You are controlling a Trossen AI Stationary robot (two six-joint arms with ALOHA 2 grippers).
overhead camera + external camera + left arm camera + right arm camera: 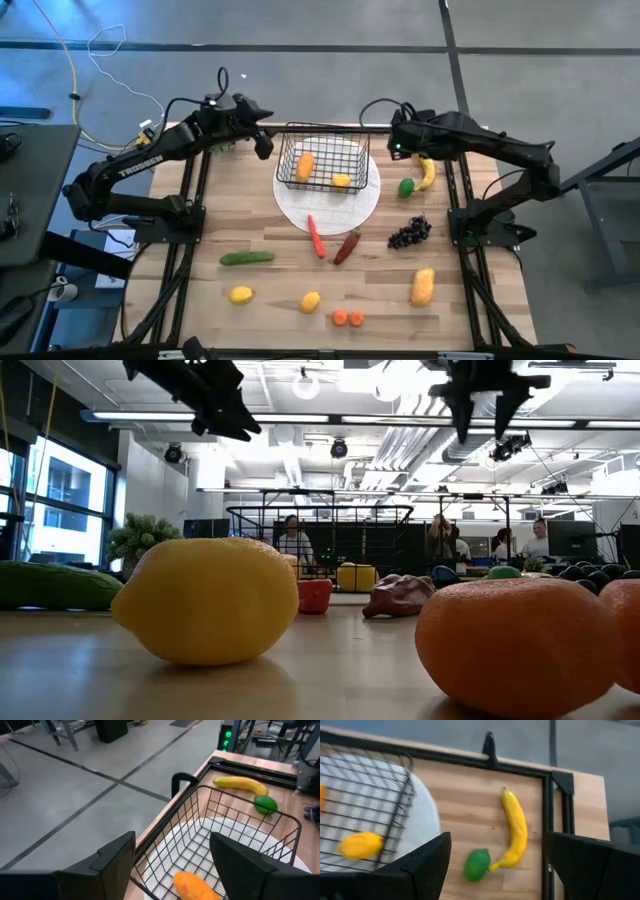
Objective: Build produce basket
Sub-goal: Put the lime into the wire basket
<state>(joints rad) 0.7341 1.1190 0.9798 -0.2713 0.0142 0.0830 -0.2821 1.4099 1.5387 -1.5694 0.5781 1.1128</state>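
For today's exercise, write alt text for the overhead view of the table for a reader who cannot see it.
A black wire basket sits on a round white plate, holding two orange-yellow toy pieces. The left end effector and right end effector flank it, both open, while cucumber, grapes and banana lie scattered on the table.

The tabletop looks like pale wood, matt, with visible plank lines, and a dark metal-looking frame runs along its edges. The basket near the far edge is thin black wire, matt, in an open grid. The plate under it is white and matt, its surface finely ridged. The banana and the lime near the far right corner look like smooth plastic with a slight sheen. The lemon by the near edge has a dull, faintly pebbled skin. Both pincers' fingers look like matt black plastic.
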